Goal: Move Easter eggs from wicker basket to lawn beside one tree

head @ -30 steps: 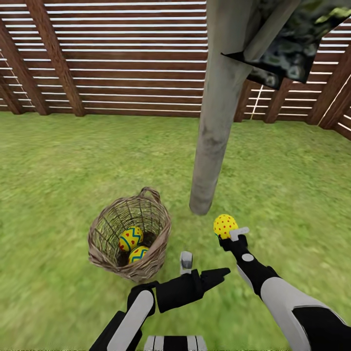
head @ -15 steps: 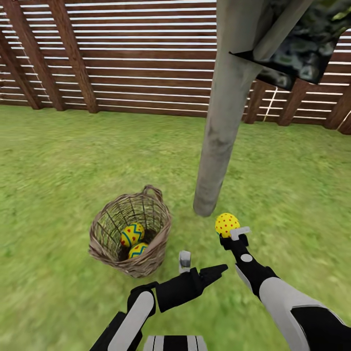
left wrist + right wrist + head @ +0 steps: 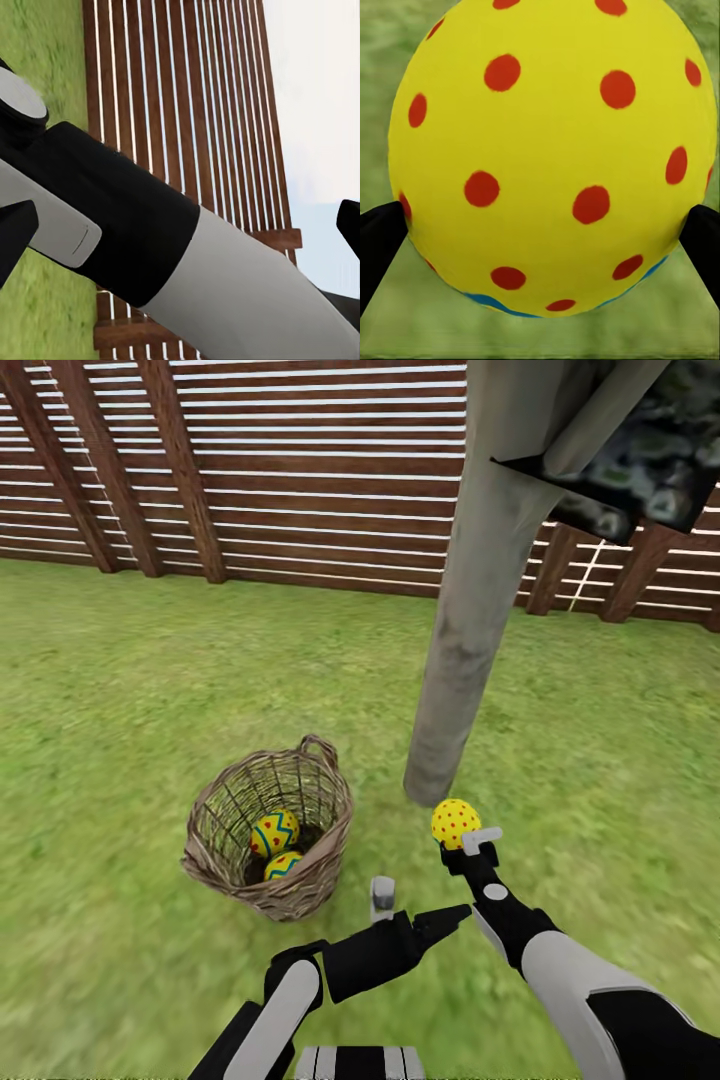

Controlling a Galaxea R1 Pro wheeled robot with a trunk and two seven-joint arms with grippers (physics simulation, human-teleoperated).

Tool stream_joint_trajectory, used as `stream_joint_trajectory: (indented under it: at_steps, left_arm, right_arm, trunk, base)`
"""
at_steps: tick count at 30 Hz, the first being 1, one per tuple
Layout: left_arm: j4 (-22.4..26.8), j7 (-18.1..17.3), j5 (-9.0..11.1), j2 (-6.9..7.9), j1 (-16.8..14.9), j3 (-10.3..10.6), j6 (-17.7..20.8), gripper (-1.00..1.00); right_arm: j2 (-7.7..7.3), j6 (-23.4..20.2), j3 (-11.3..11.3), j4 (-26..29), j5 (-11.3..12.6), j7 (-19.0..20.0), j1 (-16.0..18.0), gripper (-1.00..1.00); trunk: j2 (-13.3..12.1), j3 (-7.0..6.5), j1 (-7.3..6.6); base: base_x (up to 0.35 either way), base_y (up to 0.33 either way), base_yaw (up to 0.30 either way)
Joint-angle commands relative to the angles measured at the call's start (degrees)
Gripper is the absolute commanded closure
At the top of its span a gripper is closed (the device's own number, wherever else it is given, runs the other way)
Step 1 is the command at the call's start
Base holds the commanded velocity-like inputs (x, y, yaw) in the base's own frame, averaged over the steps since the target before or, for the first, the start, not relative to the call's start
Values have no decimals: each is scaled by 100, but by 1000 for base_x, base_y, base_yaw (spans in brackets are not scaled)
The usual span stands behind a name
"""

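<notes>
— One egg [image 3: 455, 823] is out so far, clamped between the fingers of the right end effector [image 3: 462, 838]; the right wrist view shows it close up [image 3: 551, 157], a dark fingertip pressed against each flank. Two eggs [image 3: 275, 832] lie in the wicker basket [image 3: 205, 840], well off to that end effector's left.

— Which way does the held egg point?

— Its long axis looks roughly in line with the fingers, one end toward the lawn [image 3: 150, 690] beyond, the blue band nearer the wrist. I can't tell narrow end from blunt.

— And the tree?

— The tree [image 3: 470, 610] has its trunk base just ahead of the right end effector, a little to its left.

— How would you set it down well?

— Lower until the egg is close to the grass right beside the trunk base, then part the fingers slowly. It could roll if let go from height, I'd judge.

— The other arm?

— The left end effector [image 3: 415, 905] hangs idle nearby, fingers spread apart, gripping nothing.
</notes>
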State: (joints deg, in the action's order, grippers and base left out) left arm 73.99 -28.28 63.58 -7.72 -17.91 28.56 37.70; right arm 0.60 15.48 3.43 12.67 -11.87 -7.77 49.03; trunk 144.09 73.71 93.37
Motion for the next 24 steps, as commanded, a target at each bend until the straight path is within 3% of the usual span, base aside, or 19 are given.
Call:
stream_joint_trajectory:
  at_steps: [1, 13, 16, 24]
  left_arm:
    - [1, 1, 41, -1, -2, -6, 42, -100]
    - [10, -2, 42, -1, -2, -7, 45, -100]
    - [10, -2, 163, 4, -2, -8, 45, -100]
    - [10, -2, 243, 7, -2, -6, 45, -100]
  right_arm:
    - [0, 5, 35, -83, -50, -59, 3, 100]
    - [30, -27, 49, -272, -61, -66, 1, 100]
    - [142, -63, 53, -274, -57, -66, 1, 100]
    - [148, -72, 18, -287, 27, -66, 6, 100]
  trunk:
    - [3, 27, 1]
    - [19, 292, 32]
    - [23, 359, 40]
    - [34, 536, 60]
  base:
    - [0, 0, 0]
    - [0, 0, 0]
    - [0, 0, 0]
    - [0, 0, 0]
